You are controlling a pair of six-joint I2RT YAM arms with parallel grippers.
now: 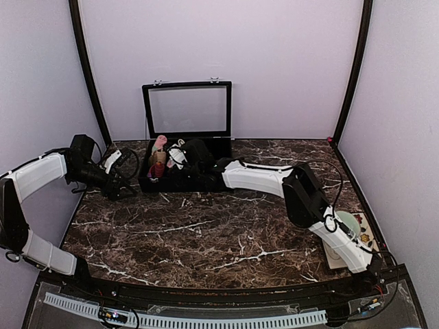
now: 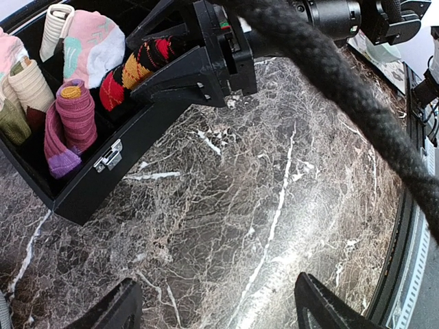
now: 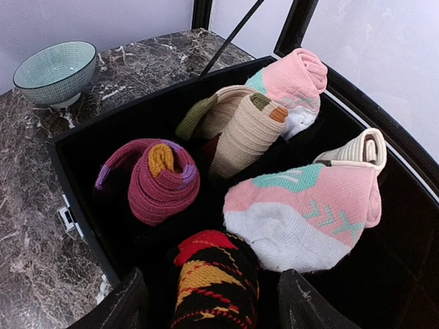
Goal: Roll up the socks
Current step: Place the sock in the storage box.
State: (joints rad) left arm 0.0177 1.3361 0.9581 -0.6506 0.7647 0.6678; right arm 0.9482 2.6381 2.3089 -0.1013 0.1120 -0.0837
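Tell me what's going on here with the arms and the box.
The right end effector hangs over the black box, jaws open on either side of the rolled black argyle sock, which sits in the box beside the rolled pink sock. The left end effector hovers open and empty over the marble table next to the box.

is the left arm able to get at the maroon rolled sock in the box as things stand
Probably yes. The maroon roll stands uncovered in a front compartment of the box, near the open left hand. The right hand sits at the argyle sock further along, likely out of the way.
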